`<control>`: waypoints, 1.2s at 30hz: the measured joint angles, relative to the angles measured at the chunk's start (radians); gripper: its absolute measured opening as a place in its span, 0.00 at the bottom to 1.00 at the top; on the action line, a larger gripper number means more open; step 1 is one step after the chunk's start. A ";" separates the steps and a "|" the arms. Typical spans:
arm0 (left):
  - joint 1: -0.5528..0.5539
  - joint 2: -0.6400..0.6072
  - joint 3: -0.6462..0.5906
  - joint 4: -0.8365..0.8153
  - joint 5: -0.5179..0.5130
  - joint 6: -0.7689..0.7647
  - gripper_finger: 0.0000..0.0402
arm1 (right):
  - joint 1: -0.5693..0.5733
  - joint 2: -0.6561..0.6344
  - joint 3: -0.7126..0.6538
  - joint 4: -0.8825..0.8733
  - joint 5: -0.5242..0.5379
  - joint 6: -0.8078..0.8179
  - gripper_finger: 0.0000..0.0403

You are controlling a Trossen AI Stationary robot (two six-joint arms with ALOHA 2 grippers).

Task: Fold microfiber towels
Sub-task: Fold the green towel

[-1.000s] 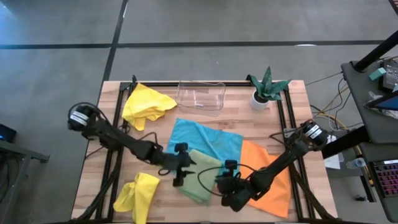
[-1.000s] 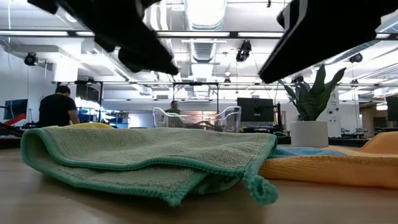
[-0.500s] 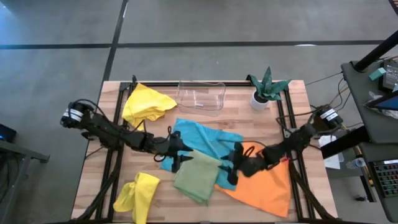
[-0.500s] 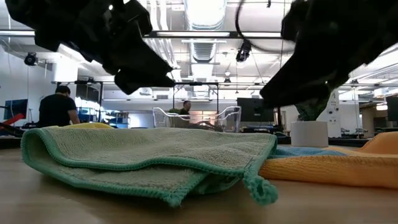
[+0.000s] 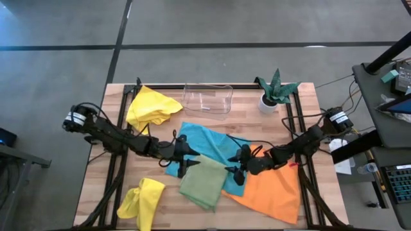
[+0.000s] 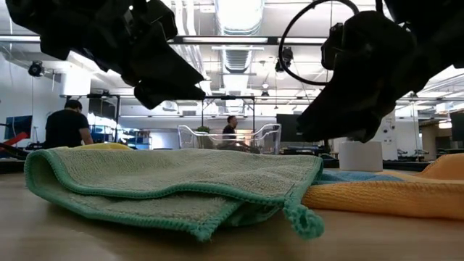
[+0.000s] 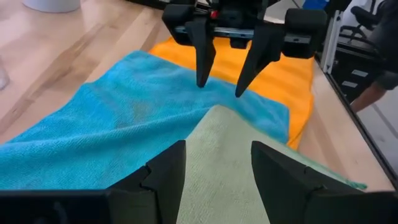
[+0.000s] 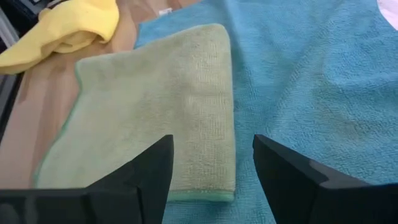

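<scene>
Lying folded on the desk, the soft, limp sage green towel point(image 5: 204, 185) wants an edge pinch; both grippers hover with fingers apart, empty.

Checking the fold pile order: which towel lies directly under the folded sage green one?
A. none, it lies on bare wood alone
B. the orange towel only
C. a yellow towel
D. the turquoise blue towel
D: the high view shows the sage green towel overlapping the lower edge of the turquoise blue towel; the right wrist view shows blue beside its fold.
</scene>
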State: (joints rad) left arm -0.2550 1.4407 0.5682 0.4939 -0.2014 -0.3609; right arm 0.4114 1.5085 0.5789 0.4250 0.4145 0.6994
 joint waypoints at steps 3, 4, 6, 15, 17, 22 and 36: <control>0.007 0.019 -0.001 0.000 -0.007 0.002 0.41 | 0.000 0.000 0.000 0.000 0.001 0.000 0.52; 0.014 0.029 -0.001 0.001 -0.009 0.002 0.41 | 0.000 0.000 0.000 0.001 0.001 0.000 0.52; 0.034 0.056 0.000 0.001 0.004 0.000 0.41 | 0.003 0.000 0.000 0.001 0.001 -0.001 0.52; 0.219 0.108 0.019 -0.022 0.326 -0.019 0.41 | 0.003 0.000 0.000 0.001 0.004 -0.003 0.52; 0.224 0.105 0.019 -0.035 0.333 0.005 0.41 | 0.003 0.000 0.001 0.000 0.004 -0.005 0.52; 0.231 0.108 0.025 -0.082 0.390 0.027 0.41 | 0.003 0.000 0.001 0.001 0.004 -0.012 0.52; 0.282 0.109 0.035 -0.093 0.515 0.028 0.47 | 0.004 0.001 0.001 0.011 0.004 -0.022 0.52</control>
State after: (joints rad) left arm 0.0273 1.5497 0.6030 0.4014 0.3138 -0.3325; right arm 0.4154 1.5093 0.5797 0.4358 0.4183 0.6775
